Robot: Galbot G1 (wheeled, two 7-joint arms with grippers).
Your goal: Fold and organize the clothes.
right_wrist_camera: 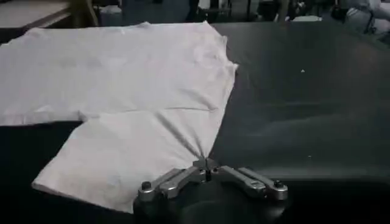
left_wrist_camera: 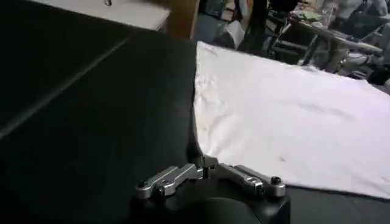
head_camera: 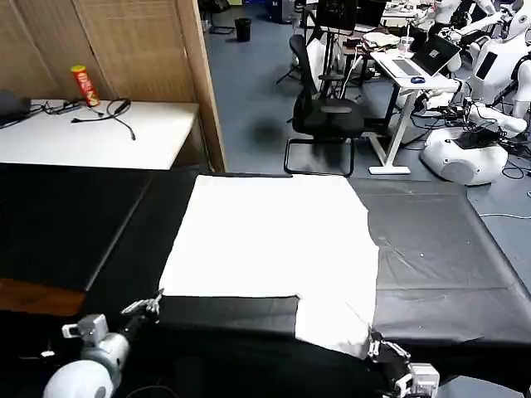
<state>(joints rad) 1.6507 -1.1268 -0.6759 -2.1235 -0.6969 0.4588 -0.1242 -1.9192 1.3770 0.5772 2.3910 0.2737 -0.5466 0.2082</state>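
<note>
The clothes are one white T-shirt (head_camera: 274,236), lying flat with its plain side up on the black table (head_camera: 440,265). Its near edge is stepped, and a flap (head_camera: 332,319) reaches closer to me on the right. My left gripper (head_camera: 156,303) is shut at the shirt's near left corner (left_wrist_camera: 201,146), with its jaws (left_wrist_camera: 205,167) closed on the cloth edge. At the flap's near right corner, my right gripper (head_camera: 375,342) is shut on the fabric. Creases (right_wrist_camera: 183,137) fan out from that pinch (right_wrist_camera: 206,164).
Black cloth covers the table to both sides of the shirt. A white tabletop (head_camera: 91,133) with black cables and a red can (head_camera: 84,84) stands at the back left, beside a wooden partition (head_camera: 203,83). Behind are an office chair (head_camera: 328,116) and a desk.
</note>
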